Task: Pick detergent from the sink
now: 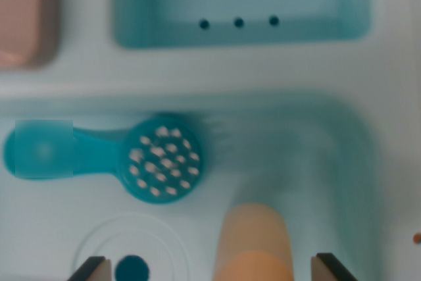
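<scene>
Gripper [209, 269]: only the two fingertips are seen, poking in at the bottom edge, one at the wrist view's left [92, 269] and one at the right [327, 268]. They're spread wide apart, so the jaws are clearly parted, nothing pinched.

Detergent [253, 241]: an orange-ish bottle is seen at the bottom centre, sitting inside the sink basin. It's framed between the two fingertips, closer to the right one, but a gap is left on each side, so no contact is made. A paler upper part and a deeper orange band lower down can be picked out; it's pretty blurry tbh.

Drain [131, 269]: a dark teal plug is spotted at the bottom left, ringed by faint circles, just beside the left fingertip.

Brush [105, 156]: a teal dish brush is laid flat on the sink floor, white bristle tufts facing up, handle pointed to the wrist view's left. It's kept apart from the bottle, up and to the left of it.

Sink [316, 156]: pale blue-white basin, everything above is held in it.

Tray [240, 4]: a light teal recessed compartment is seen beyond the basin rim, three dark holes in a row.

Pink thing [23, 14]: a pinkish block is cropped at the top left corner; what it is can't be told.
</scene>
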### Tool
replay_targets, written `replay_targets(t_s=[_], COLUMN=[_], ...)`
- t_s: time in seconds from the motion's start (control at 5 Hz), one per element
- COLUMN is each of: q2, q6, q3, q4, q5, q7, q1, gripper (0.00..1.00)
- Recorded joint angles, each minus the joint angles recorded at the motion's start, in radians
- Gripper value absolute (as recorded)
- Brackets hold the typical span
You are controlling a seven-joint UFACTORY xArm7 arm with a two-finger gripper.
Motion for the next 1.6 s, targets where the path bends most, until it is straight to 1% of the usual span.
replay_targets(t_s=[0.2, 0.4, 0.6, 0.8, 1.0, 1.6], q2=[0.004, 0.004, 0.007, 0.007, 0.010, 0.010], q6=[-0.021, -0.021, -0.036, -0.036, -0.046, -0.050], q3=[-0.004, -0.004, -0.007, -0.007, -0.009, -0.010], q4=[-0.017, -0.017, -0.030, -0.030, -0.039, -0.042], q5=[0.0020, 0.0020, 0.0035, 0.0035, 0.0045, 0.0049], q7=[-0.007, -0.007, -0.012, -0.012, -0.016, -0.017], q1=[-0.0031, -0.0031, -0.0054, -0.0054, -0.0070, -0.0075], gripper=[0.00, 0.00, 0.00, 0.00, 0.00, 0.00])
